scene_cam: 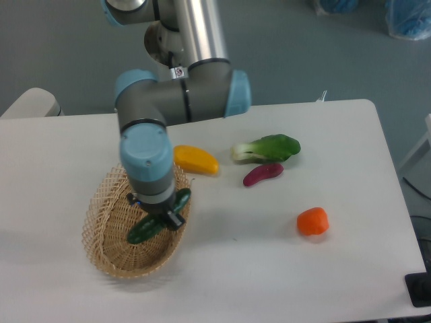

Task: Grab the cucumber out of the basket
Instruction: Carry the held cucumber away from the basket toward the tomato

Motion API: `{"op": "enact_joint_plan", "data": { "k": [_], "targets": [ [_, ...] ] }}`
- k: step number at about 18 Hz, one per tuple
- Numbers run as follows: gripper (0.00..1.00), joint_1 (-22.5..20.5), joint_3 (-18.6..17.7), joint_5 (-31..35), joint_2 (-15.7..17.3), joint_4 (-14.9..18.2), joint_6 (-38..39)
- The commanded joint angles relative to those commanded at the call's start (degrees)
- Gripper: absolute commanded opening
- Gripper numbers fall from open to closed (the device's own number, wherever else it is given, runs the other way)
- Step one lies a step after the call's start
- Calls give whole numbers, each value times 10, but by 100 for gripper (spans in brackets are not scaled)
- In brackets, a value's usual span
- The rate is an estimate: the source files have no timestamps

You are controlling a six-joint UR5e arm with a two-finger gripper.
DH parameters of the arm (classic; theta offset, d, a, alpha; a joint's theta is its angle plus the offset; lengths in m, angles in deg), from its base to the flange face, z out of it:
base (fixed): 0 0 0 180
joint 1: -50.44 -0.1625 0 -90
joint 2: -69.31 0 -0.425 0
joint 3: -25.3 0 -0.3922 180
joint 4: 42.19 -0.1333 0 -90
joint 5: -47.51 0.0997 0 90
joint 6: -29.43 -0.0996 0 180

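Cucumber [159, 217] sits tilted in the claw [163, 217], which is clamped around its middle, above the basket [108, 235] near its right rim, on the white tabletop [269, 269].

On a white desk [350, 161]: leafy green-and-white bok choy [267, 148]; just below it a purple eggplant-like piece [262, 173]; left of it a yellow piece [195, 160]; farther below-right an orange piece [312, 221].
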Motion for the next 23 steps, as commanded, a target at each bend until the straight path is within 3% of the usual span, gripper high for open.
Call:
{"op": "enact_joint_plan", "data": {
  "k": [4,10,23],
  "targets": [
    [18,-53,28,12,-37,1,-59],
    [16,-84,77,33,-79,2,-99],
    [14,-94,118,36,-130,-3,-111]
  ]
}}
